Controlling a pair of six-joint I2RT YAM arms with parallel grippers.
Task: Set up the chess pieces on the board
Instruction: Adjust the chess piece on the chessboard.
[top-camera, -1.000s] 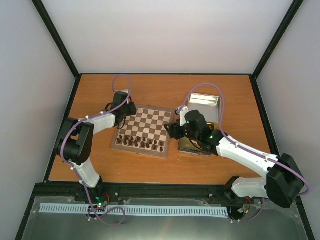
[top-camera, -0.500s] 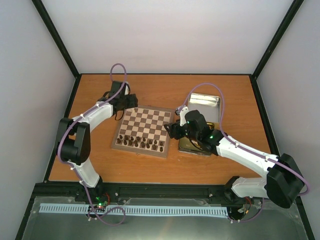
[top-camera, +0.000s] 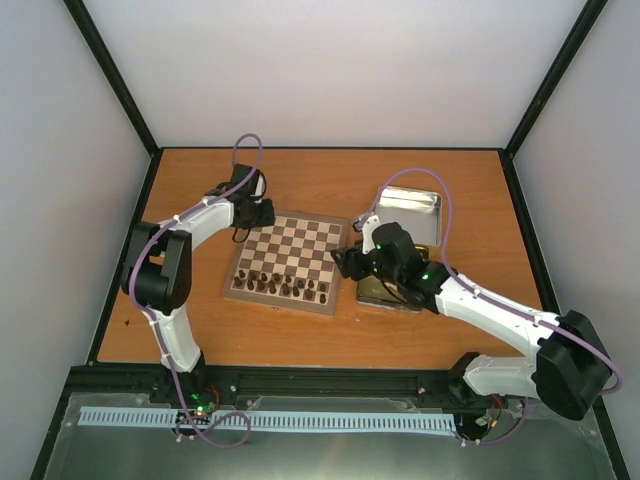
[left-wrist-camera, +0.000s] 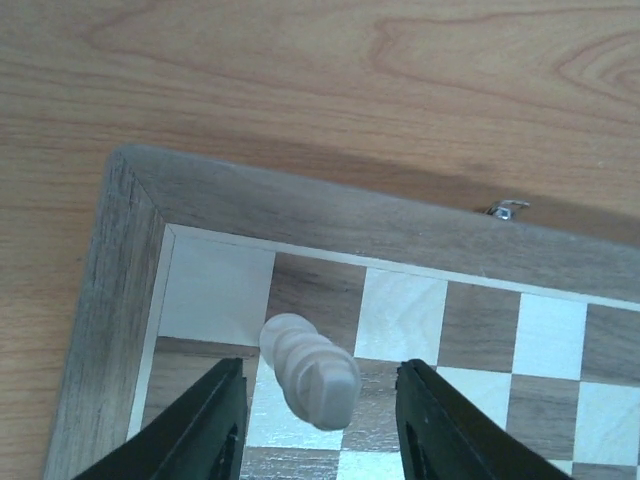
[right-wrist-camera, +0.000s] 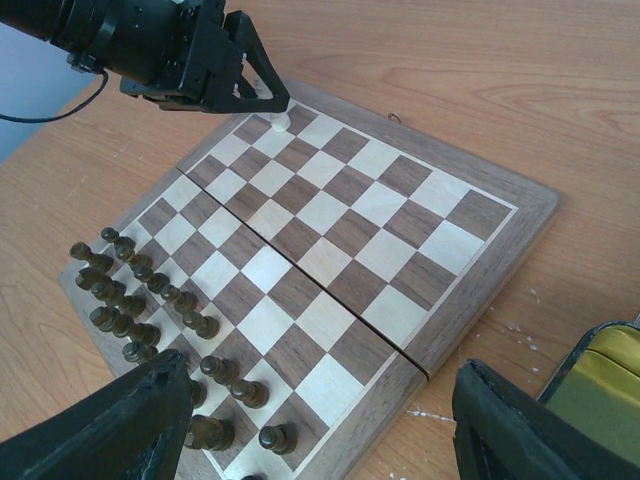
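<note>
Left gripper (left-wrist-camera: 321, 380): fingers spread, at the 11 o'clock corner of the board (top-camera: 298, 248), straddling one cream piece (left-wrist-camera: 310, 370) with a gap on each side
Cream piece: upright on a square just beside that corner, not gripped
Right gripper (right-wrist-camera: 322, 400): fingers wide apart, nothing between them, hovering at the board's 3 o'clock edge
Dark pieces (top-camera: 280, 285): two rows along the board's 6 o'clock edge
</note>
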